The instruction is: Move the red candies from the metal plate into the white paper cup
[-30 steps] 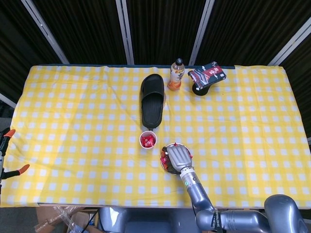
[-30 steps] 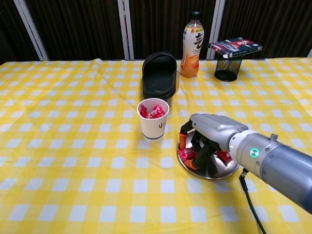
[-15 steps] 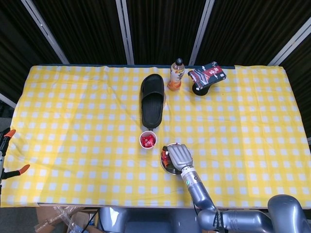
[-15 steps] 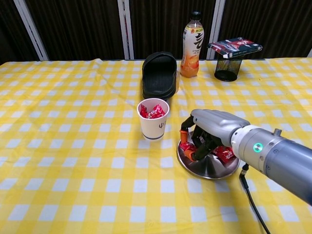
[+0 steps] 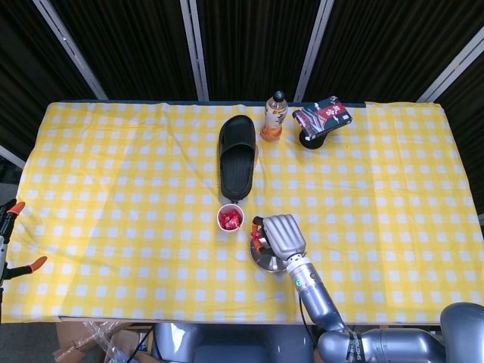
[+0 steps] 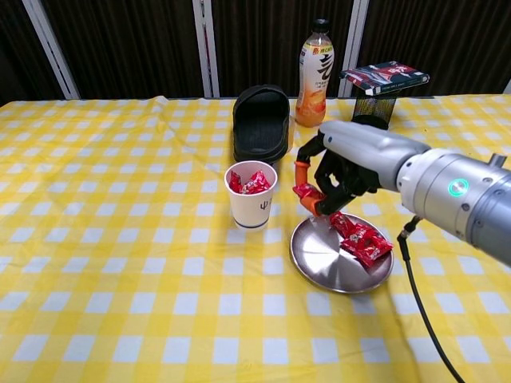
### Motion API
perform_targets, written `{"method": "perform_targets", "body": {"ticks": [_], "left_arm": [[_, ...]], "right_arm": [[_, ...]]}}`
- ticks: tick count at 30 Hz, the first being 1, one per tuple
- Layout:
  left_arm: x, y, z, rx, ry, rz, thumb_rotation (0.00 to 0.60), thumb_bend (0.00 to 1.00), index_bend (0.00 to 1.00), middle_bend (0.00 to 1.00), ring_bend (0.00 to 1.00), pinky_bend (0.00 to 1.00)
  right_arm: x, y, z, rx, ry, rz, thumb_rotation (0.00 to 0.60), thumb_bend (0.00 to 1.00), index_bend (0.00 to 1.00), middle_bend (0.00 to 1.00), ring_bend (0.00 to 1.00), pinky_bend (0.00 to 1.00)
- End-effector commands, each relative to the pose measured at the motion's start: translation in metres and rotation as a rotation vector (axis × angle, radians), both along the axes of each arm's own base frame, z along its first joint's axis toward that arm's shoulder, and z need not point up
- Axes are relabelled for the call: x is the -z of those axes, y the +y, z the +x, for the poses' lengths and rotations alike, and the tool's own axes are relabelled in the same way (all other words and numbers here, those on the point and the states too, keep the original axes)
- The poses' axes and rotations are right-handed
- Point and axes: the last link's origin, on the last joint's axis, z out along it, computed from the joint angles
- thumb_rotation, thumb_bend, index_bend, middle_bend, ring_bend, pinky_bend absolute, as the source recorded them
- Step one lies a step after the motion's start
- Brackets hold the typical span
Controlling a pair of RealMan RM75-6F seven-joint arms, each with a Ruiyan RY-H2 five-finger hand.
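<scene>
A yellow and white checked cloth point(image 6: 112, 263) covers the whole surface, and everything stands on it. The right arm point(image 6: 463, 199) reaches in from the right side of the chest view, grey and rounded, with a green light on its wrist. At the far side lies a black slipper point(image 6: 261, 121), toe pointing away from the robot. Just to its right stands an orange drink bottle point(image 6: 314, 74), and further right a black mesh pot point(image 6: 370, 113) with a flat red and dark packet point(image 6: 385, 77) lying across its top.

The right hand point(image 6: 345, 163) hangs above the left edge of the metal plate point(image 6: 323, 257), clear of it, between the plate and the bottle. Its fingers point(image 6: 322, 185) are curled around one red candy point(image 6: 306, 194), held off the plate. The plate itself sits near the middle of the surface, just right of the white paper cup point(image 6: 250, 197). More red candies point(image 6: 359, 238) lie on the right part of the plate. The cup stands upright in front of the slipper and already has red candies inside point(image 6: 251, 183).

The left hand shows at the left edge of the head view.
</scene>
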Motion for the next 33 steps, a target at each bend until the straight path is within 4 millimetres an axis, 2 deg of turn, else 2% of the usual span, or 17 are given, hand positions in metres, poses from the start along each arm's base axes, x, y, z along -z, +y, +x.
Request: {"method": "perform_targets", "body": {"ticks": [1,6,13,26,33], "left_arm": [[0.000,0.000,0.000,-0.002,-0.001,0.000,0.600,0.04,0.03,0.00,0.00,0.00],[0.000,0.000,-0.001,-0.006,-0.004,-0.002,0.600,0.04,0.03,0.00,0.00,0.00],[0.000,0.001,-0.001,-0.014,-0.013,-0.007,0.600,0.04,0.03,0.00,0.00,0.00],[-0.002,0.001,-0.001,-0.012,-0.026,-0.009,0.600,0.04,0.03,0.00,0.00,0.00],[-0.002,0.002,-0.002,-0.016,-0.028,-0.015,0.600,0.04,0.03,0.00,0.00,0.00]], "right_arm": [[-0.011,-0.004,0.011,-0.025,-0.011,-0.026,0.600,0.46,0.55,0.82,0.89,0.85],[-0.012,-0.008,0.029,-0.055,-0.024,-0.023,0.600,0.46,0.55,0.82,0.89,0.85],[-0.003,-0.017,0.046,-0.068,-0.030,-0.004,0.600,0.46,0.55,0.82,0.89,0.85],[0.025,-0.032,0.051,-0.045,0.000,0.021,0.600,0.46,0.55,0.82,0.89,0.85],[0.034,-0.036,0.051,-0.041,0.012,0.022,0.600,0.46,0.55,0.82,0.89,0.85]]}}
